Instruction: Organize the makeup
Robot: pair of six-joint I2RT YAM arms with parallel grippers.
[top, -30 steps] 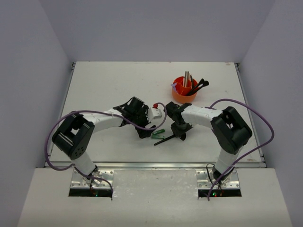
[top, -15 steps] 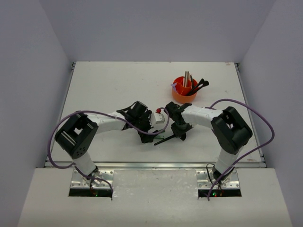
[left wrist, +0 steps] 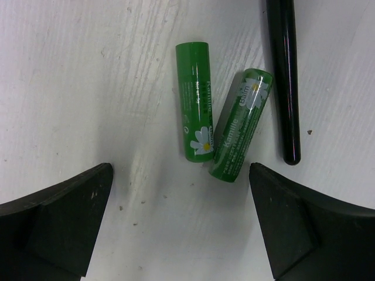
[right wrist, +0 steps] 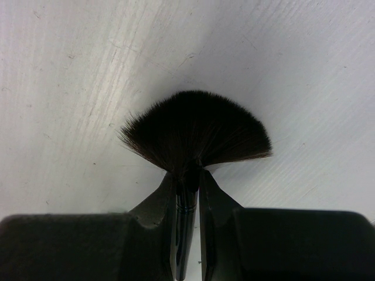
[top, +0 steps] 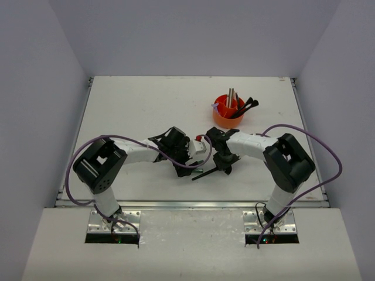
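Tubes (left wrist: 195,108) (left wrist: 241,124), 2 green, 1 fan brush (right wrist: 196,132) clamped in R pincer (right wrist: 187,181)

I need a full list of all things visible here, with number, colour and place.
Lip balm tubes: two, green, lying on the table, front centre.
Fan brush: one, black, beside the tubes.
Cup: one, orange, far right.
Sticks: two, tan, upright in cup.
Brushes: two, black, leaning in cup.
Lilac tool: one, in cup.
Left fingers: two, black, open, either side of the tubes.
Right fingers: two, black, shut on the fan brush.
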